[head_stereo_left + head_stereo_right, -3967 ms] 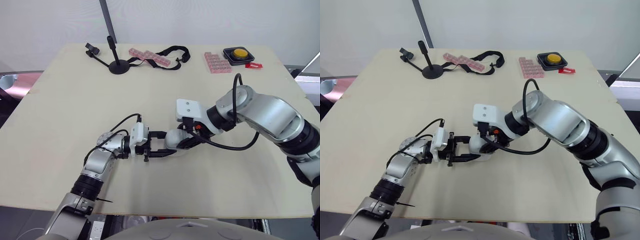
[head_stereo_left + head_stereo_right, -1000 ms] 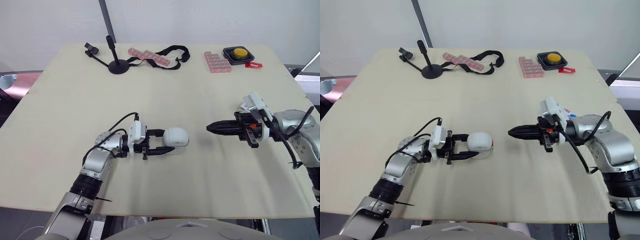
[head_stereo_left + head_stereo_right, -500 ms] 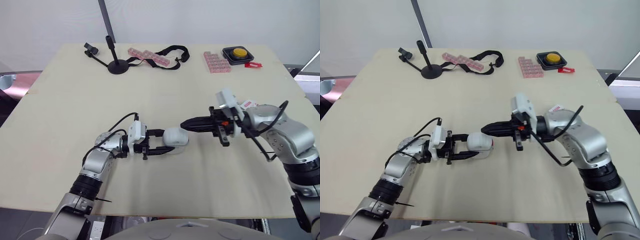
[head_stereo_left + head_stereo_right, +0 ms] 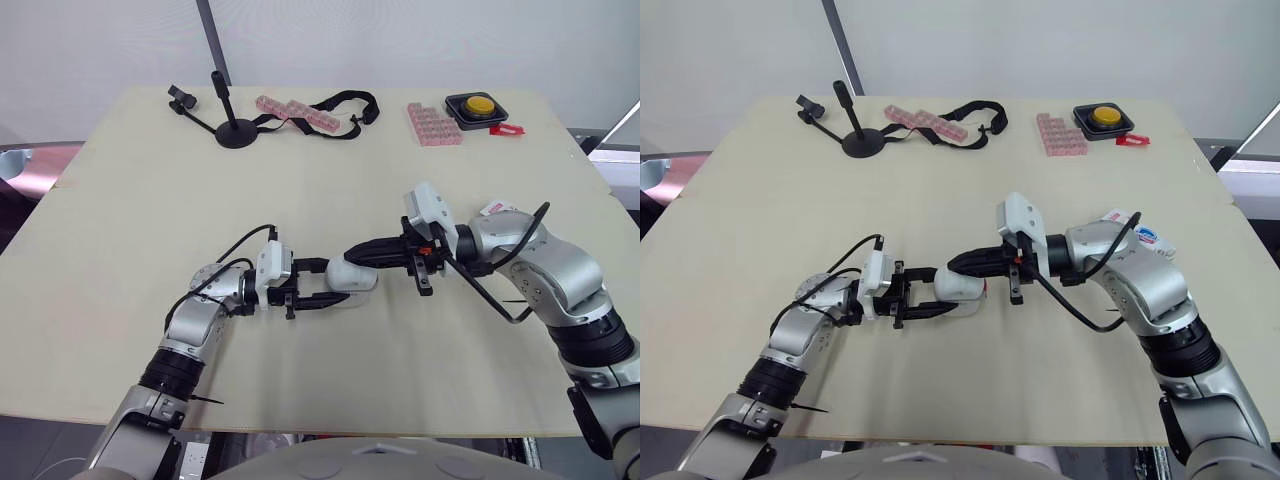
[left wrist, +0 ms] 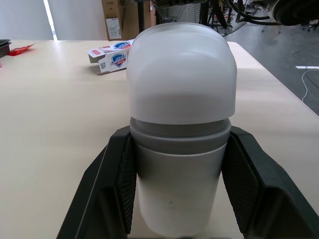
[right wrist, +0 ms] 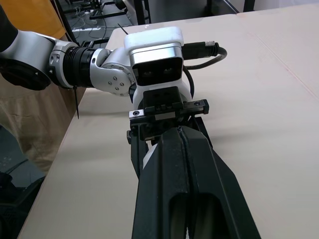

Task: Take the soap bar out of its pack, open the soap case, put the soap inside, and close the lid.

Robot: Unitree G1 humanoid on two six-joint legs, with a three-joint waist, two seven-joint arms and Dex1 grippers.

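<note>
Left claw [image 4: 340,287] pinching soap case [image 4: 354,274] (held upright); right claw [image 4: 351,256] pressed together, tips at case's lid end.

Pale wooden table [image 4: 120,230], black stand [image 4: 237,133], black strap [image 4: 345,103], pink blocks [image 4: 297,112], yellow button [image 4: 480,104], likely soap pack [image 5: 110,57]

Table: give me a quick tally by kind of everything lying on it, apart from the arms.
Soap case: 1
Soap pack: 1
Pink block sets: 2
Black stand: 1
Black strap: 1
Yellow button box: 1
Red tag: 1
Total: 8
</note>
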